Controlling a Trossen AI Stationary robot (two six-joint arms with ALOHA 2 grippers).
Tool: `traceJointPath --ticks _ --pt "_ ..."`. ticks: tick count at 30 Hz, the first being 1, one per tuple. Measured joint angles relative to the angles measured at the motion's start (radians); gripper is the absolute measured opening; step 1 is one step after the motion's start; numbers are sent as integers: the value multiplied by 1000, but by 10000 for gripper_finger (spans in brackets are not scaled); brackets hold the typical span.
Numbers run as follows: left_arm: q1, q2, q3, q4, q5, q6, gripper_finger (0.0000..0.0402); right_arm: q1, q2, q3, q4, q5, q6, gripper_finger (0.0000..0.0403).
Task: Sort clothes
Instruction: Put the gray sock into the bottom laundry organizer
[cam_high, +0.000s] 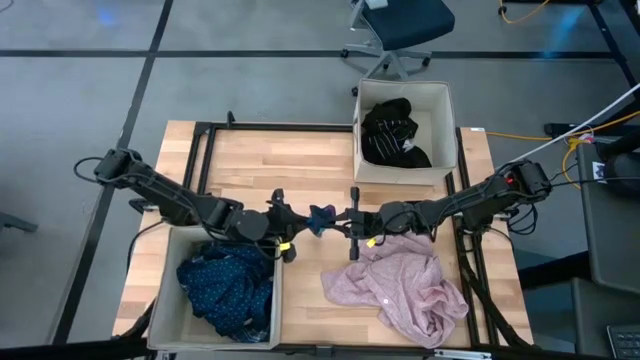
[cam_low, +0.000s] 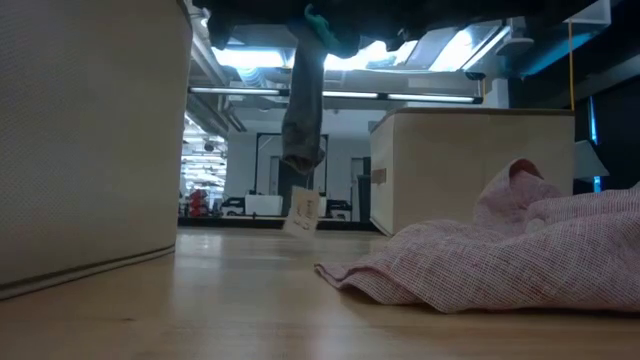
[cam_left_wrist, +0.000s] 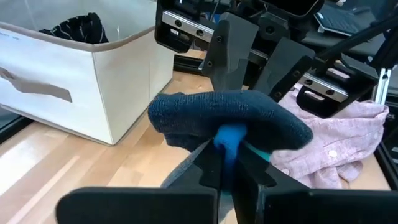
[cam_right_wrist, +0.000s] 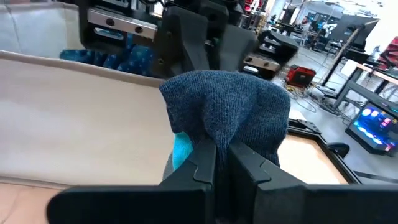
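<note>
Both grippers meet over the middle of the table (cam_high: 300, 160), the left gripper (cam_high: 292, 222) and the right gripper (cam_high: 346, 222) each pinched shut on the small teal piece (cam_high: 320, 218), which hangs between them clear of the wood with a paper tag dangling below. To do this well, I judge one gripper should let go first so the other carries it alone, lifting high enough that the tail clears the box rims. The near-left box (cam_high: 165, 320) holds blue clothes, the far-right box (cam_high: 440, 95) black ones, and the pink shirt (cam_high: 405, 285) lies near the near-right edge.
</note>
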Motion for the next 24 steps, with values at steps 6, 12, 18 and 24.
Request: traceJointPath --ticks 6,12,18,24 --pt "-59 -58 0 -50 -6 5 4 2 -55 0 -76 32 0 24" --pt "-138 -163 0 -73 4 60 2 0 -149 0 -222 57 6 24" --pt "-223 -262 0 -59 0 187 2 0 -188 0 -339 56 56 24" --pt "-329 -348 0 -3 0 286 2 0 -180 0 -388 59 87 24"
